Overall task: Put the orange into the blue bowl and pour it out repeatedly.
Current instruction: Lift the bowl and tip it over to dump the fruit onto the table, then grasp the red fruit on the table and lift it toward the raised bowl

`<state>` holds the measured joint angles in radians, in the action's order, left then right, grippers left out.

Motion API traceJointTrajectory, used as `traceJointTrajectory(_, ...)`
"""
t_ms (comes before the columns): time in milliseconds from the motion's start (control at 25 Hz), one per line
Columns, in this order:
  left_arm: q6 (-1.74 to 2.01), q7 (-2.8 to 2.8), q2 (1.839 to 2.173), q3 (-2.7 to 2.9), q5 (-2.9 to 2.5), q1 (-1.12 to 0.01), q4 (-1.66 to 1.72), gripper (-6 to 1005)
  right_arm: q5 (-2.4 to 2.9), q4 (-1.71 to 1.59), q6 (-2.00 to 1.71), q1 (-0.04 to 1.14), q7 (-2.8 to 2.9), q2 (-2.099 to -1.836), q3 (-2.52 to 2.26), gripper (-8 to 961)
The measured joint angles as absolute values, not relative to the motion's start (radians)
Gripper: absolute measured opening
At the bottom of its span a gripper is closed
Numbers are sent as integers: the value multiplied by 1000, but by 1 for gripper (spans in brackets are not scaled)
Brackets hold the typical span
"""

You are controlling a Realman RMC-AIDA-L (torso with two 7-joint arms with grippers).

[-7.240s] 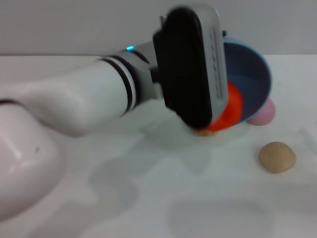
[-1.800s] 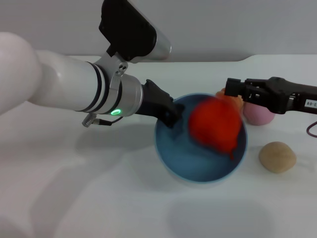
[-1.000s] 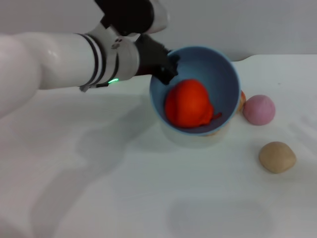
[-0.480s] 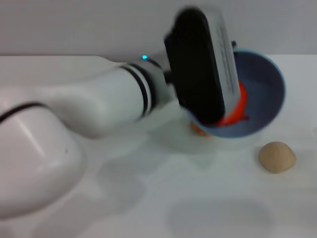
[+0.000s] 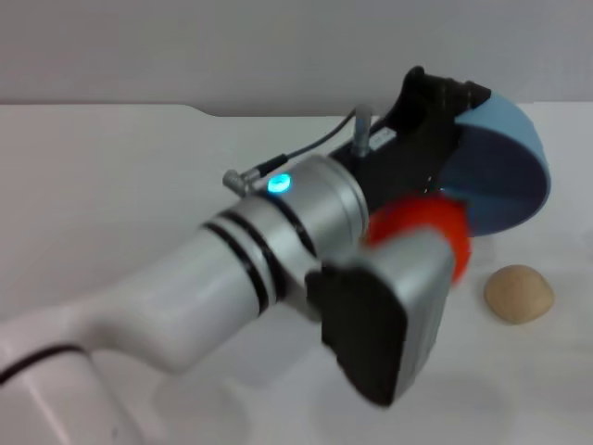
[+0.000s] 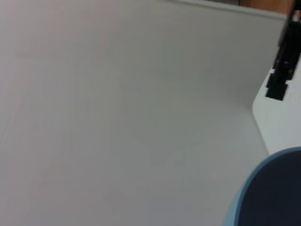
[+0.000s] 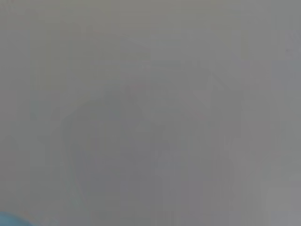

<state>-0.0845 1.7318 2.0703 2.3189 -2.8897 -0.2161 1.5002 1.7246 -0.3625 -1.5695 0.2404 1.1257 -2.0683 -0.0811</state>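
My left gripper (image 5: 428,119) is shut on the rim of the blue bowl (image 5: 508,169) and holds it tipped on its side at the far right, mouth facing down and toward me. The orange (image 5: 419,228) shows just below the bowl's mouth, blurred and partly hidden behind my left wrist housing; I cannot tell whether it touches the bowl. The left wrist view shows only a slice of the blue bowl (image 6: 273,193) in one corner. A black piece that looks like my right gripper (image 6: 283,63) shows far off at the edge of that view.
A tan ball (image 5: 519,294) lies on the white table (image 5: 111,185) to the right, near the tipped bowl. My left forearm (image 5: 232,287) crosses the middle of the head view. The right wrist view shows bare pale surface.
My left wrist has rolled further, and the bowl has tipped from tilted to fully on its side. The orange has moved from inside the bowl to just below its mouth.
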Motion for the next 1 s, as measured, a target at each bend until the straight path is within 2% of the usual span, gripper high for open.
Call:
traceJointTrajectory(240,-215,1662,2074,2334,-2857,-193,1443,0,1725,-362,-1569,252,1126,-2070,-79,720)
traceJointTrajectory(480,-128,1708,2075,2234,-2473,-213,1497,0,1727,-363,-1567,260,1177,-2068,-83,719)
traceJointTrajectory(600,197,1870,2069,1993,-2229,-280,1524,0,1738,-392,-1567,265,1270,-2060,-102,719)
traceJointTrajectory(680,284,1933,2067,1934,-2213,-300,1520,0,1745,-401,-1567,268,1295,-2057,-107,718)
traceJointTrajectory(880,715,2252,2062,1674,-2310,-429,1445,-1,1839,-431,-1569,298,1375,-2035,-122,718)
traceJointTrajectory(1000,831,2388,2061,1634,-2408,-477,1401,-1,1956,-450,-1579,341,1468,-2017,-182,719)
